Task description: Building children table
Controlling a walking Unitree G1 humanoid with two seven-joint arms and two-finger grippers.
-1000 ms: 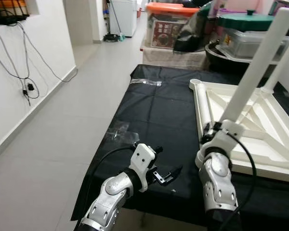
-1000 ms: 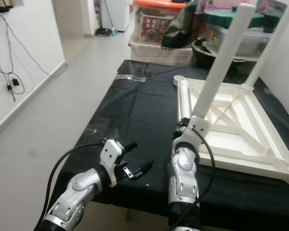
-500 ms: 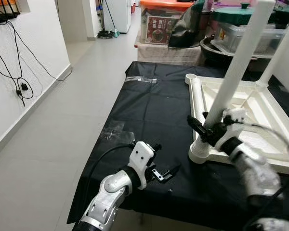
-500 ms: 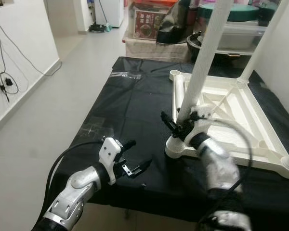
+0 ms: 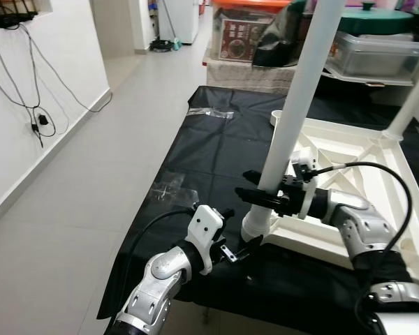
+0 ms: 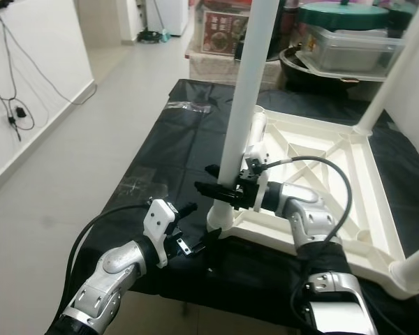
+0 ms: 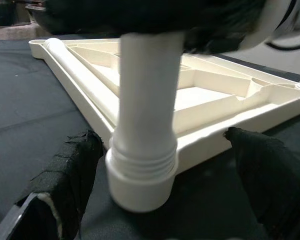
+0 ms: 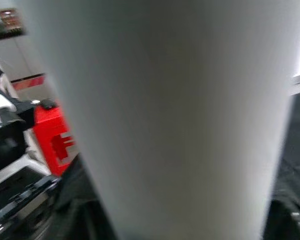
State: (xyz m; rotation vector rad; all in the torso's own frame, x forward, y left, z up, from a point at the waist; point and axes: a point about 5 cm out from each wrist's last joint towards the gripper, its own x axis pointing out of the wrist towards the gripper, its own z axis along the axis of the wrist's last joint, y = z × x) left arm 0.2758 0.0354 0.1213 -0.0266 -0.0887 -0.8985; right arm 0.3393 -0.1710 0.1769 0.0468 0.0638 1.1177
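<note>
In the left eye view, a white table top lies upside down on a black cloth that covers a low surface. A tall white leg stands upright in the near left corner socket of the table top. The right arm reaches from the near right side toward the left, bent at the elbow, with the forearm almost level. The right gripper is at the lower part of the leg, and its black fingers lie on both sides of the leg, closed around it. The left arm comes from the near left, forearm raised toward the far right. The left gripper is just beside the foot of the leg, low over the cloth; its fingers stand apart and hold nothing. A second leg stands at the far right corner.

In the right eye view the same scene shows, with a clear plastic bag on the far part of the cloth and storage boxes beyond the table.

In the left wrist view, the two black fingers are spread wide, and the socket with the leg's base is between them, not touched.

In the right wrist view, the white leg is very close and blurred between the dark fingers.
</note>
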